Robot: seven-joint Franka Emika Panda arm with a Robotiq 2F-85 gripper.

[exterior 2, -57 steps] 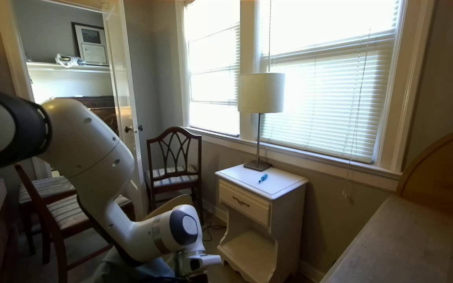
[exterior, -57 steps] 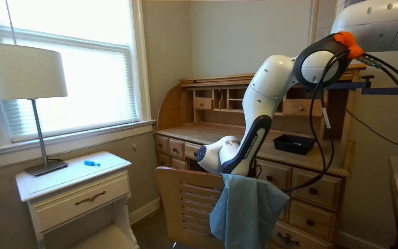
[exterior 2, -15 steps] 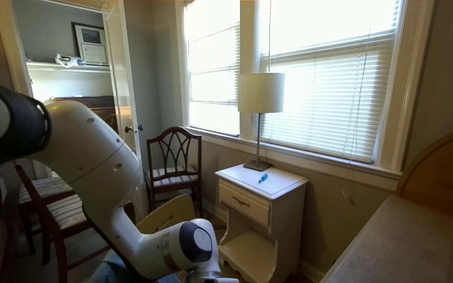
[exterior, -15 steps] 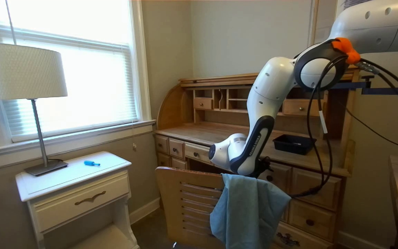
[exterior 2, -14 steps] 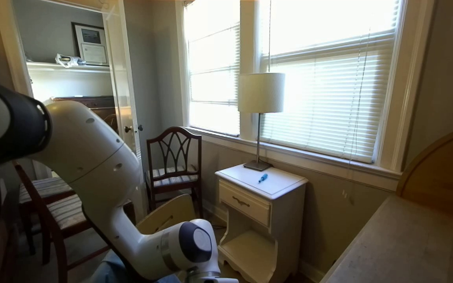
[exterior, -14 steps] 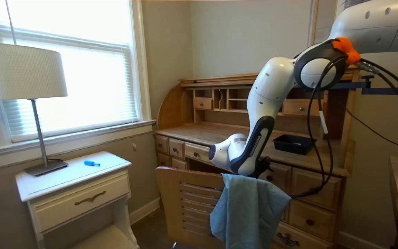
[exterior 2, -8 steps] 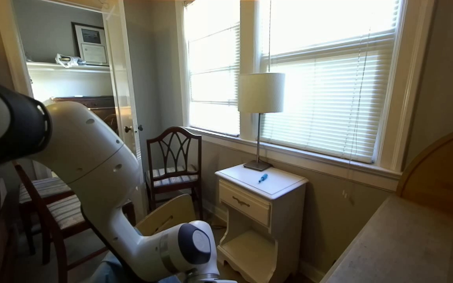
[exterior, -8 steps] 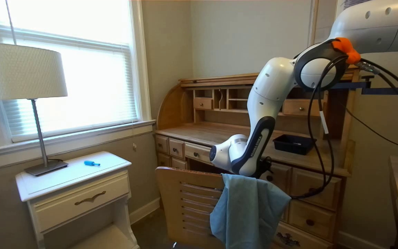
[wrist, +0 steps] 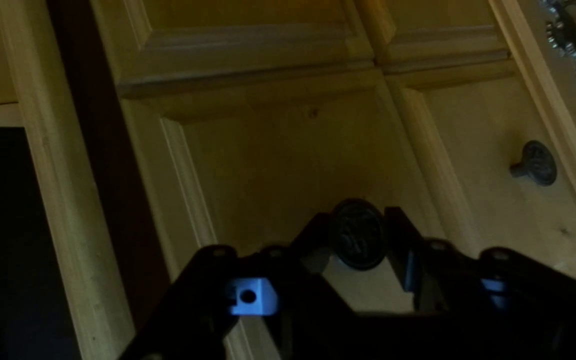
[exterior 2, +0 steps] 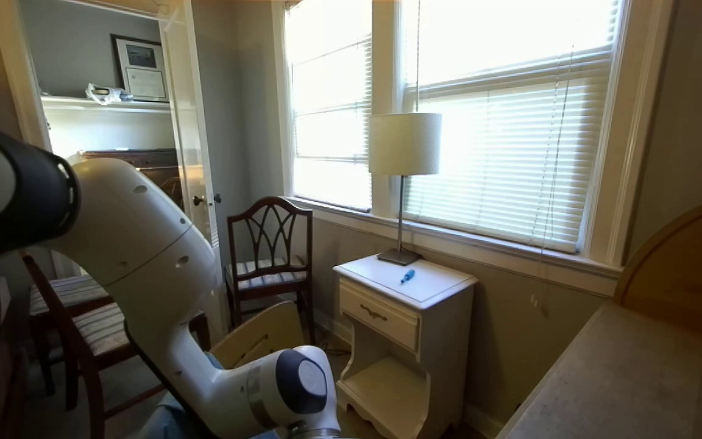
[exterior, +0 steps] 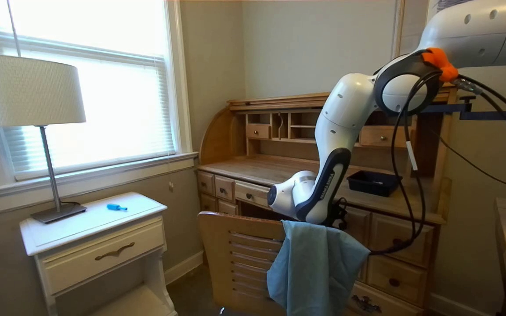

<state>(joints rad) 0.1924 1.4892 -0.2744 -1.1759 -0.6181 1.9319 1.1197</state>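
In the wrist view, my gripper is shut on a round dark knob, one fingertip against each side of it. The knob belongs to a panelled wooden drawer front, which stands close to flush with its neighbours. A second drawer's knob lies to the right, and an ornate metal handle shows at the upper right corner. Seen from outside, the gripper is mostly hidden: only dark parts of it show behind the arm's wrist, in front of the roll-top desk.
A wooden chair with a blue cloth over its back stands close before the arm. On the desktop sits a black tray. A white nightstand bears a lamp and a small blue tool.
Over the last few seconds the arm has shifted toward the desk's right-hand drawers. In the last second it has barely moved, while the gripper's fingers have come together.
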